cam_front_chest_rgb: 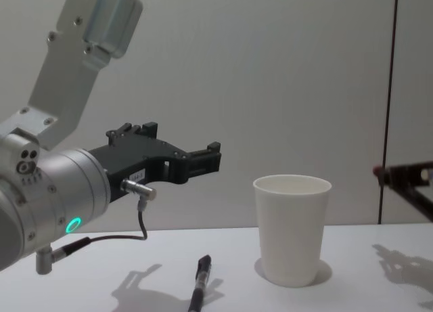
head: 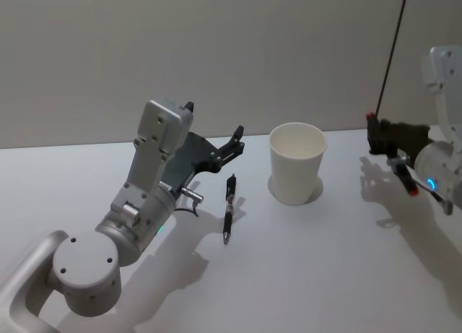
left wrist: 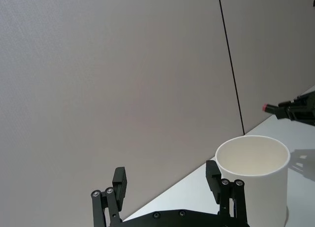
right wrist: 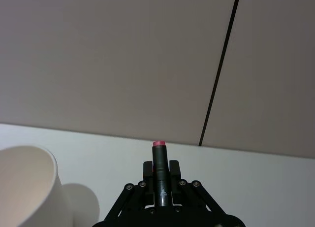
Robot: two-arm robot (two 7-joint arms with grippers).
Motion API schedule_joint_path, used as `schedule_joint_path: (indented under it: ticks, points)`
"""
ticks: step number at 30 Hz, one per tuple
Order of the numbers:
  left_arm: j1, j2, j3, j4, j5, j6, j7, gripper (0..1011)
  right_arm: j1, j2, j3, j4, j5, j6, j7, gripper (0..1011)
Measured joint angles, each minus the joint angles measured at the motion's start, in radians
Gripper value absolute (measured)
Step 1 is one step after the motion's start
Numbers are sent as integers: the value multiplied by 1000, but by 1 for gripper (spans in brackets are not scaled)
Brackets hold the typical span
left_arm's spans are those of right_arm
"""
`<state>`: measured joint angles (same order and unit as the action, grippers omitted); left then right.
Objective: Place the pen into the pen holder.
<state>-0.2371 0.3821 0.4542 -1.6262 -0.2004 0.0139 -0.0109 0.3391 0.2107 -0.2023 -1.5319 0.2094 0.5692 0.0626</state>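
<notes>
A black pen (head: 229, 209) (cam_front_chest_rgb: 199, 285) lies flat on the white table, just left of the pen holder (head: 297, 163) (cam_front_chest_rgb: 292, 231), a plain white paper cup standing upright and empty. My left gripper (head: 213, 121) (cam_front_chest_rgb: 179, 141) hovers open above and behind the pen, pointing toward the cup (left wrist: 253, 178), nothing between its fingers (left wrist: 120, 180). My right gripper (head: 372, 127) (right wrist: 160, 165) is held off the table to the right of the cup (right wrist: 24, 187), its fingers closed around a dark pink-tipped rod (right wrist: 159, 153).
The white table (head: 325, 275) meets a plain grey wall behind. A dark vertical seam (head: 390, 51) runs down the wall at the right. A cable and metal connector (cam_front_chest_rgb: 139, 190) hang under the left wrist.
</notes>
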Motion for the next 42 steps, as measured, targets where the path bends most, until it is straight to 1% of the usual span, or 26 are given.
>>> schedule_joint_path:
  ticks: [3, 7, 11, 17, 21, 26, 31, 37, 38, 39, 42]
  points:
    - [0, 0, 0, 0, 0, 0, 0, 1001, -1, -3, -1, -22, -6, -37, -8, 180]
    - [0, 0, 0, 0, 0, 0, 0, 1001, -2, -6, -1, -38, -12, -69, -15, 180]
    - [0, 0, 0, 0, 0, 0, 0, 1001, -2, -10, -2, -59, -21, -118, -24, 180]
    - [0, 0, 0, 0, 0, 0, 0, 1001, -2, -16, -5, -67, -33, -178, -32, 180]
    - [0, 0, 0, 0, 0, 0, 0, 1001, 0, -25, -10, -61, -38, -191, -37, 180]
    - [0, 0, 0, 0, 0, 0, 0, 1001, 7, -39, -18, -54, -45, -194, -44, 180]
    - [0, 0, 0, 0, 0, 0, 0, 1001, 16, -58, -32, -42, -58, -215, -50, 180]
    - [0, 0, 0, 0, 0, 0, 0, 1001, 31, -88, -55, -18, -85, -276, -54, 180]
    - [0, 0, 0, 0, 0, 0, 0, 1001, 37, -100, -64, -8, -96, -301, -55, 180]
    - [0, 0, 0, 0, 0, 0, 0, 1001, 37, -100, -64, -8, -96, -301, -55, 180]
    - [0, 0, 0, 0, 0, 0, 0, 1001, 51, -123, -81, 10, -114, -349, -55, 180]
